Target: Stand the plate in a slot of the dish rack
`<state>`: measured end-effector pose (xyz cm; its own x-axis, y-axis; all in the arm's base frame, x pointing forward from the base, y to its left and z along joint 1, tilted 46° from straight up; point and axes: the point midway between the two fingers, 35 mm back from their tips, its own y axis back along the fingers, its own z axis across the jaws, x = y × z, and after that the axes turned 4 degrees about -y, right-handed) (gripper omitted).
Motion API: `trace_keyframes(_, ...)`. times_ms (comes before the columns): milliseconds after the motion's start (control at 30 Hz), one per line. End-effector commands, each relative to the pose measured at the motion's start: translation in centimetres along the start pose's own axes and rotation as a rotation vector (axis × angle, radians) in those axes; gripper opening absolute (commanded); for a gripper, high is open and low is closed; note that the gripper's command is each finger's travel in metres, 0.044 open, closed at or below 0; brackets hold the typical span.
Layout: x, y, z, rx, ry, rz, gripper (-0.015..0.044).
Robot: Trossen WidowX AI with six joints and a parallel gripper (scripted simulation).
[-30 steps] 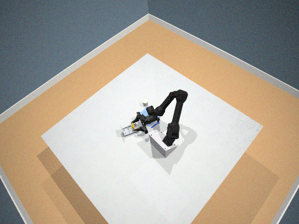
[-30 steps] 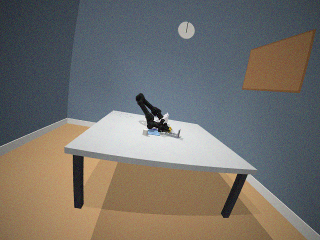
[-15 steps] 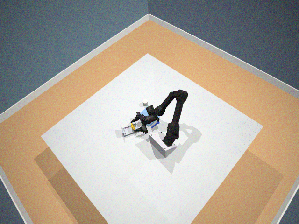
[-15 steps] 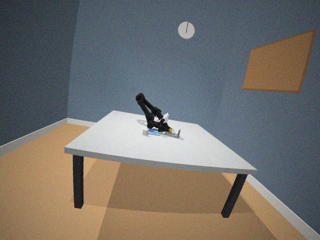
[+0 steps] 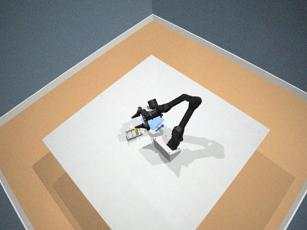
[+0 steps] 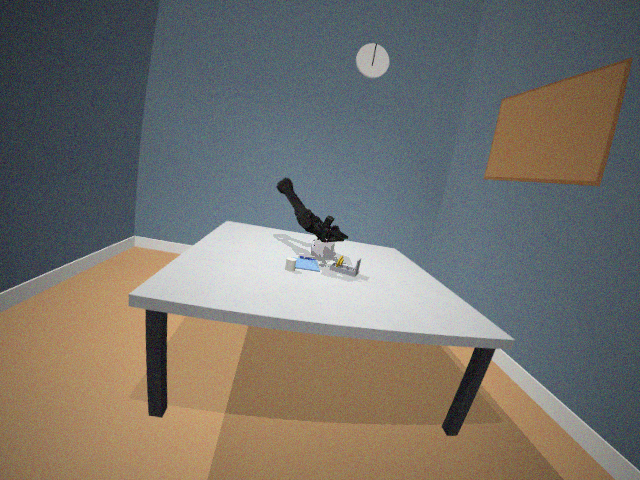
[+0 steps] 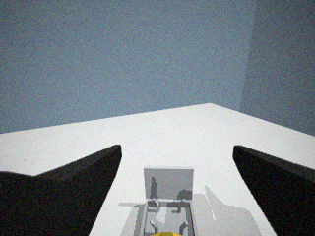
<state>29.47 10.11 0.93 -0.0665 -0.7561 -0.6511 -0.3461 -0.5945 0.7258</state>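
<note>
You see the gripper (image 5: 140,120) with its jaws spread wide and nothing between them; in the wrist view the two dark fingers stand far apart at the sides. The plate (image 5: 137,129) is yellow and sits in the dish rack (image 5: 132,134), just below the gripper. In the top view it looks like a thin edge standing across the rails, so I judge it is upright in a slot, but it is too small to be sure how straight it stands. In the wrist view only its top rim (image 7: 168,234) shows at the bottom edge.

The plate looks stiff and light, with a smooth surface that can slip, and the rim is thin. If you must take it again, hold it at the upper rim, with one finger on each face, and do not squeeze on the edge only.

The remaining step, as I judge it, is to move the arm (image 5: 184,113) away, up and back, without touching the rim.
</note>
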Motion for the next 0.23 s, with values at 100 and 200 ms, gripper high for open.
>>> trace_keyframes(100, -0.49, -0.31, 0.52, -0.034, -0.119, 0.084, 0.0400)
trace_keyframes(200, -0.49, -0.50, 0.94, -0.054, -0.195, 0.146, 0.0400)
